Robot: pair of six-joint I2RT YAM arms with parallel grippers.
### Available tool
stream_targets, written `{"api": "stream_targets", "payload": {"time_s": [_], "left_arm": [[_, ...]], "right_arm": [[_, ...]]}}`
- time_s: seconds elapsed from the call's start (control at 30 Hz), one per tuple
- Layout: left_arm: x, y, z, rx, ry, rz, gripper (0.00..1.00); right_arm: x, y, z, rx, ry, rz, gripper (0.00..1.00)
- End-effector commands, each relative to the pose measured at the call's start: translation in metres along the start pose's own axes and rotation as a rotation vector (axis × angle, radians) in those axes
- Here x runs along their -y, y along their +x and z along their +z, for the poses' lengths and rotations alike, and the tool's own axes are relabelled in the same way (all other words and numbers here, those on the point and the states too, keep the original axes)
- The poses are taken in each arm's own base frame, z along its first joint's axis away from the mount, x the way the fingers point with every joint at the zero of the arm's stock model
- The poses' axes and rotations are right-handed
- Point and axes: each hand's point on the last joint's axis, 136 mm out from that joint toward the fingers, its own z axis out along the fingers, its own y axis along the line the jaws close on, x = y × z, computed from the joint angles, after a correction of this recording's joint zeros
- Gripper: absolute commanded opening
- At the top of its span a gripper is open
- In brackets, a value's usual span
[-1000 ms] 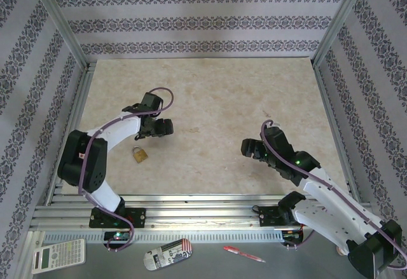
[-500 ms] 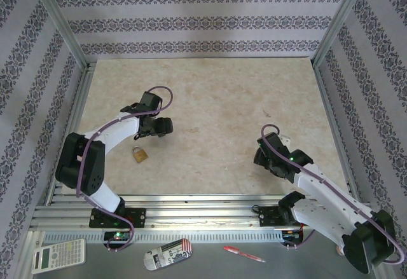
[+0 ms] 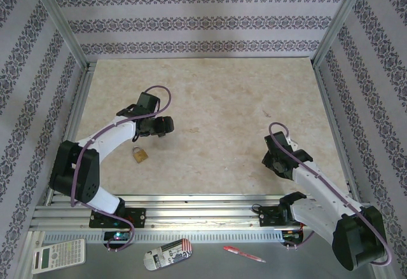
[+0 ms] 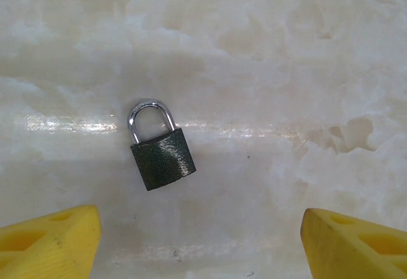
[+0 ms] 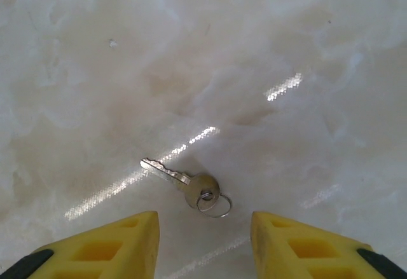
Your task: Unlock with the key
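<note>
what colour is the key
The key is silvery grey metal, clearest in the right wrist view.

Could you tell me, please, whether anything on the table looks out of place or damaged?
Nothing stands out. The padlock lies flat, slightly askew, shackle seemingly shut, below the open left gripper. The key lies flat with its ring, just ahead of the right gripper, apart from the padlock. No damage or spills show.

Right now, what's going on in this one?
Two arms are setting up to unlock a padlock. The left arm's fingers hang spread wide above the dark green padlock, which lies flat on the table with its shackle shut. The right arm's fingers hover apart just short of the small silvery key, which lies loose on the table. Nothing is gripped yet.
</note>
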Motion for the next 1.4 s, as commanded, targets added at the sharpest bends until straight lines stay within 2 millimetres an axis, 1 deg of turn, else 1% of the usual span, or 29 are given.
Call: {"api": "stream_targets", "payload": {"time_s": [0.0, 0.27, 0.53, 0.7, 0.97, 1.03, 1.13, 1.37], "left_arm": [[0.009, -0.002, -0.005, 0.026, 0.033, 0.028, 0.82], [0.009, -0.003, -0.007, 0.033, 0.033, 0.035, 0.83], [0.009, -0.002, -0.007, 0.040, 0.039, 0.038, 0.83], [0.009, -0.001, -0.009, 0.041, 0.043, 0.040, 0.83], [0.009, -0.002, -0.012, 0.050, 0.043, 0.044, 0.83], [0.009, -0.002, -0.013, 0.054, 0.045, 0.043, 0.83], [0.009, -0.002, -0.015, 0.061, 0.047, 0.043, 0.83], [0.013, -0.003, -0.017, 0.068, 0.071, 0.042, 0.81]], "right_arm": [[0.005, 0.008, 0.004, -0.032, -0.002, 0.031, 0.40], [0.009, 0.014, 0.004, -0.074, 0.004, 0.051, 0.41], [0.007, 0.016, 0.014, -0.096, 0.013, 0.058, 0.41], [0.010, 0.016, 0.020, -0.102, 0.042, 0.055, 0.40], [0.012, 0.010, 0.025, -0.087, 0.062, 0.057, 0.31], [0.013, 0.008, 0.026, -0.084, 0.070, 0.052, 0.25], [0.013, 0.007, 0.030, -0.089, 0.080, 0.039, 0.21], [0.008, 0.004, 0.031, -0.091, 0.070, 0.025, 0.00]]}}
